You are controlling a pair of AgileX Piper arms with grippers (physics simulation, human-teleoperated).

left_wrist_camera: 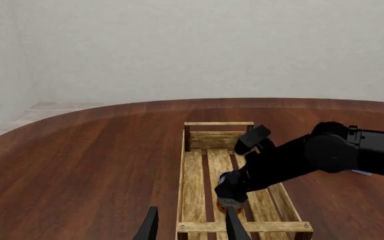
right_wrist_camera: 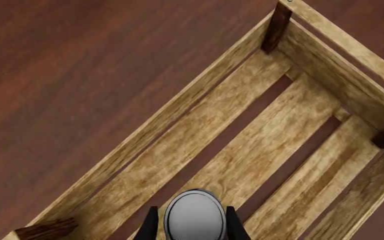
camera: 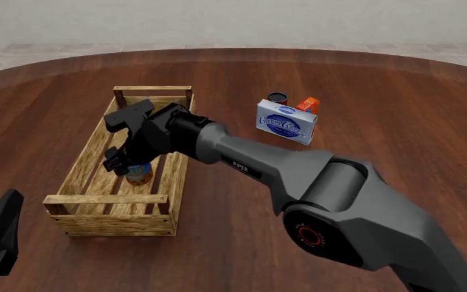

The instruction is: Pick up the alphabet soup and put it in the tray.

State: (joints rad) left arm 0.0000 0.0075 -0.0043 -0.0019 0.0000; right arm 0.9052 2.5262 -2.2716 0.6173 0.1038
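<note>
- Right hand (camera: 129, 165) pinching the soup can (camera: 140, 174), one finger on each side of its grey top, as the right wrist view shows.
- Can upright inside the tray (camera: 71, 173), toward the near end, over the slats; whether the base rests on the wood or hangs just above it cannot be told.
- Step in hand, by judgement: setting the can down and letting go.
- Best done so: lower straight down, can kept upright, until the base sits flat on a slat (right_wrist_camera: 199, 165) and not across a dark gap where it might tip.
- Spread the fingers only once the can bears its own weight; spread them evenly so neither finger drags the label sideways.
- Lift the hand straight up afterwards, clear of the can top and of the tray's near rail (camera: 107, 199), before swinging the arm back.
- Risk, by judgement: a slanted pull-out could knock the can over or nudge the tray on the desk (camera: 379, 91).
- Left hand (left_wrist_camera: 190, 226) spread, holding nothing, parked low at the near end of the tray; best left there, out of the way.
- Count: one soup can, one tray.
- Two arms, two hands.
- One white-and-blue box (camera: 286, 123), well apart from the tray.
- One small dark can (camera: 277, 97) just behind the box.
- One small orange packet (camera: 307, 105) beside that dark can.
- One desk.
</note>
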